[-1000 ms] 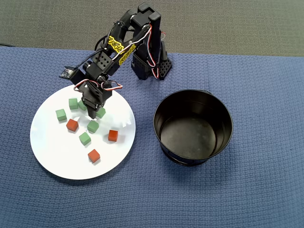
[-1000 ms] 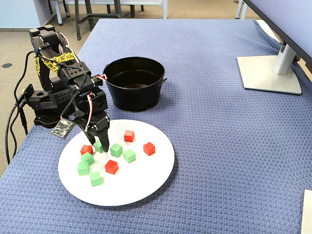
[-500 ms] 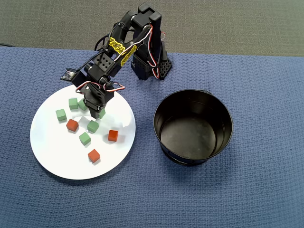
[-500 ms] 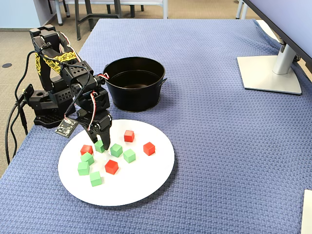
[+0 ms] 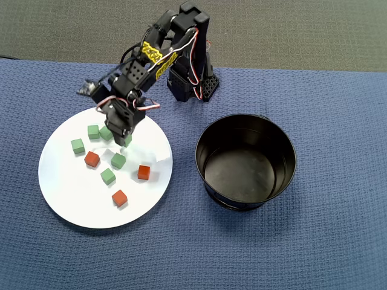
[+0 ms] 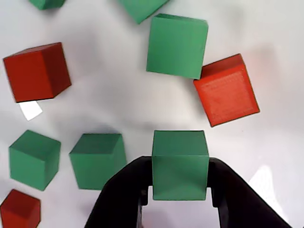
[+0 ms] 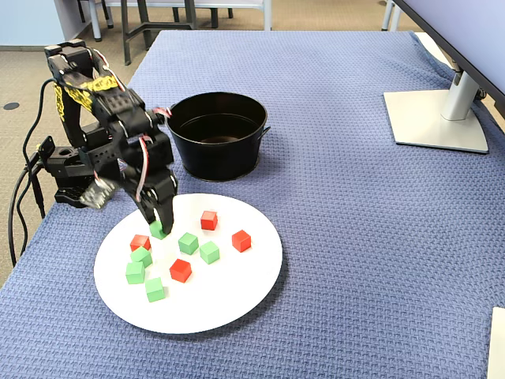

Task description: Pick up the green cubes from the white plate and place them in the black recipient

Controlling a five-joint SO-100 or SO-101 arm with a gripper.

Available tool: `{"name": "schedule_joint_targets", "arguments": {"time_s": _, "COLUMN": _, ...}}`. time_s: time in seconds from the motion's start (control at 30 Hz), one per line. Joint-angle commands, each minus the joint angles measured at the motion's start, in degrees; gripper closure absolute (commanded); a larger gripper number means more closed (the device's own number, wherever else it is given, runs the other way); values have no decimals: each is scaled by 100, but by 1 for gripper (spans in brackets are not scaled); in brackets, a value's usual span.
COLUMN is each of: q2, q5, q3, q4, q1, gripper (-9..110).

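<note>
Claw (image 6: 179,209) clamps one green cube (image 6: 180,165) above the white plate (image 5: 72,199).
Five green cubes and four red cubes (image 5: 120,197) lie on the plate; the black recipient (image 5: 246,161) stands apart on the blue tabletop (image 5: 314,241).

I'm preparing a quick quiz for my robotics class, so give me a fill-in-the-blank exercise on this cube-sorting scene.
1. The gripper is shut on a cube whose colour is ____.
2. The black pot currently holds ____ cubes.
3. In the overhead view, the white plate lies to the ____ of the pot.
4. Beside the monitor stand, the cloth covering the table is ____ in colour.

Missing words: green; no; left; blue
</note>
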Motion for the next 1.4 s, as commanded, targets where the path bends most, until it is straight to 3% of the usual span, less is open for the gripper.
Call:
{"name": "schedule_joint_targets", "arguments": {"time_s": 0.0, "q2": 958, "q5": 316, "q3": -967, "q4": 1081, "q1": 26, "gripper": 102}}
{"name": "schedule_joint_targets", "arguments": {"time_s": 0.13, "q2": 1705, "q5": 914, "q3": -1652, "q4": 2048, "q1": -563, "gripper": 102}}
{"name": "schedule_joint_targets", "arguments": {"time_s": 0.47, "q2": 2584, "q5": 2918, "q3": -1898, "q4": 2101, "q1": -3841, "gripper": 102}}
{"name": "schedule_joint_targets", "arguments": {"time_s": 0.73, "q2": 2382, "q5": 3902, "q3": -1828, "q4": 1679, "q1": -6214, "gripper": 102}}
{"name": "schedule_joint_targets", "arguments": {"time_s": 0.77, "q2": 2312, "q5": 3876, "q3": -1775, "q4": 1617, "q1": -6398, "gripper": 100}}
{"name": "schedule_joint_targets", "arguments": {"time_s": 0.83, "q2": 2162, "q5": 3454, "q3": -1749, "q4": 1494, "q1": -6609, "gripper": 77}}
{"name": "schedule_joint_targets", "arguments": {"time_s": 0.93, "q2": 2101, "q5": 3023, "q3": -1951, "q4": 1441, "q1": -6275, "gripper": 71}}
{"name": "schedule_joint_targets", "arguments": {"time_s": 1.07, "q2": 2373, "q5": 2004, "q3": -2145, "q4": 1688, "q1": -5458, "gripper": 74}}
{"name": "schedule_joint_targets", "arguments": {"time_s": 1.37, "q2": 2013, "q5": 554, "q3": -1951, "q4": 1283, "q1": -1547, "gripper": 82}}
